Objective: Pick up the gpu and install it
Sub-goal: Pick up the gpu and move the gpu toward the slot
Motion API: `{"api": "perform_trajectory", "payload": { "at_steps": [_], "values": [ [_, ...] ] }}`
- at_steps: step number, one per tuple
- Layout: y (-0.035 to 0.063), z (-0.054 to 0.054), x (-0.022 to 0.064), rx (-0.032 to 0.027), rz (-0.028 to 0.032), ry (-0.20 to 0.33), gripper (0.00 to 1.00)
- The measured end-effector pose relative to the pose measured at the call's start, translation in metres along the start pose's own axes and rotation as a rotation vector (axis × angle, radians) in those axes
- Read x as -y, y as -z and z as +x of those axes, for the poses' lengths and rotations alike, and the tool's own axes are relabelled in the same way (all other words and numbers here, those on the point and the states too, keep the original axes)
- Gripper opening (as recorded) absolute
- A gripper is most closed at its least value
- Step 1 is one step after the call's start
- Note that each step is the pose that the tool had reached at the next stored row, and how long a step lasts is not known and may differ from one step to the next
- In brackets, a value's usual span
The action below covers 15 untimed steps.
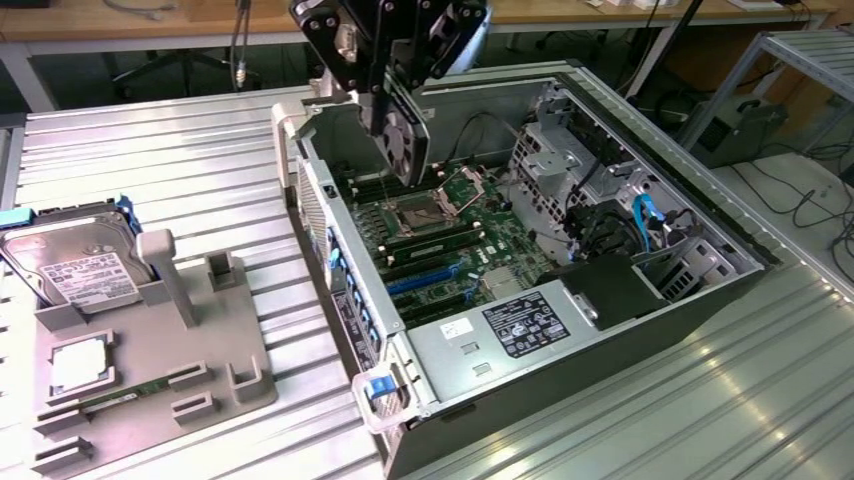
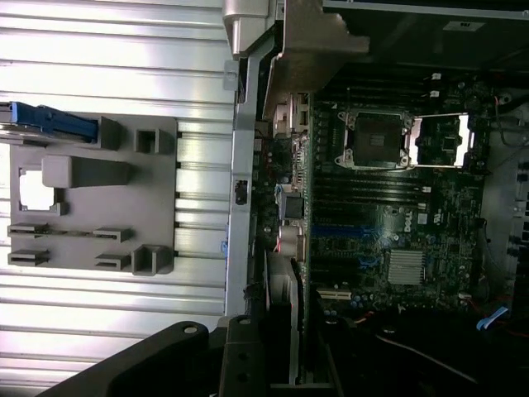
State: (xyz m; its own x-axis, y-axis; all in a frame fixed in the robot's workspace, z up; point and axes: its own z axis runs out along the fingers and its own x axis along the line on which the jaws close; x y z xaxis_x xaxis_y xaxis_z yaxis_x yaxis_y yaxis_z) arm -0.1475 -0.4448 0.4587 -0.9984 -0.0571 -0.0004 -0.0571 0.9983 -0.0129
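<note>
The gripper point(image 1: 391, 88) is clamped on the gpu point(image 1: 404, 140), which hangs on edge with its round fan facing the exterior view's left. It sits over the open computer case point(image 1: 587, 400), above the motherboard point(image 1: 454, 250) near the case's rear wall. On the table point(image 1: 174, 160) beside the case, a gray tray point(image 1: 214, 370) carries a hard drive point(image 1: 74, 265) and a memory stick point(image 1: 127, 397).

Black gpu point(image 1: 399, 138), green motherboard point(image 1: 497, 238)

Exterior oblique above, wrist overhead, motherboard point(image 1: 447, 245) point(image 2: 388, 215) shared
</note>
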Motion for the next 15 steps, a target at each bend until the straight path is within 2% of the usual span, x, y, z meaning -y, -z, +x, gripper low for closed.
{"api": "perform_trajectory", "payload": {
  "at_steps": [15],
  "values": [
    [-0.0002,-0.022,0.0012,-0.0001,0.0001,0.000,0.28]
  ]
}}
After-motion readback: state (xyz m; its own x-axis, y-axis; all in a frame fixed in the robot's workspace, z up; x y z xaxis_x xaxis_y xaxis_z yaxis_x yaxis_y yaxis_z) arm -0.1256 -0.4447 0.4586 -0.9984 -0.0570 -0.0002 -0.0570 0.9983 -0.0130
